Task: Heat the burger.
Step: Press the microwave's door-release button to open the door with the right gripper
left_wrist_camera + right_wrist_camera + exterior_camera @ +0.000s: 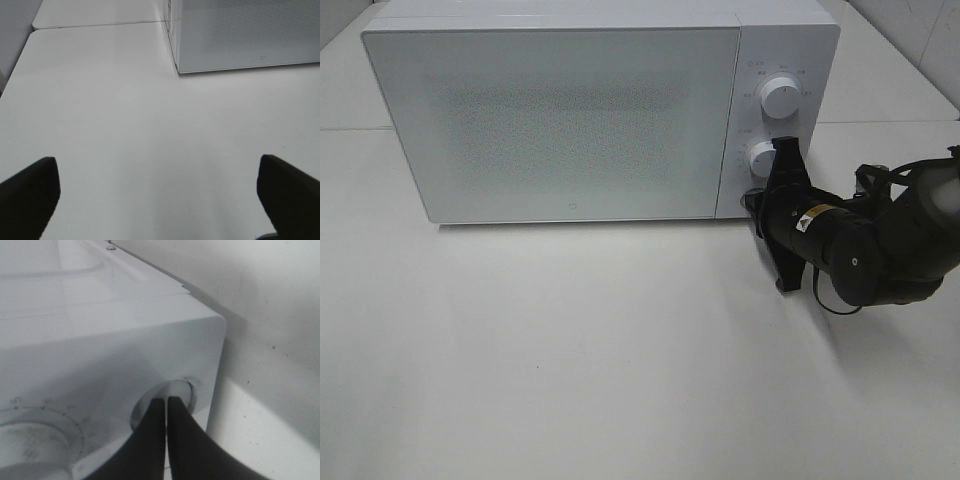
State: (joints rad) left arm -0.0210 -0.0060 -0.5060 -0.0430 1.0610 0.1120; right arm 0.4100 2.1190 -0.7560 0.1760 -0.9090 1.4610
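Observation:
The burger is out of view. The white microwave (560, 120) stands at the back of the table with its door closed; its front corner (240, 35) also shows in the left wrist view. My right gripper (755, 200) is shut with nothing in it. Its tips (165, 401) rest at the round button (184, 390) in the low corner of the control panel, under the lower knob (761, 158). My left gripper (156, 161) is open and empty, hovering over bare table in front of the microwave's left end.
The upper knob (780, 97) sits above the lower one on the panel. The white table (570, 360) stretches in front of the microwave. The right arm (880, 250) reaches in from the right edge.

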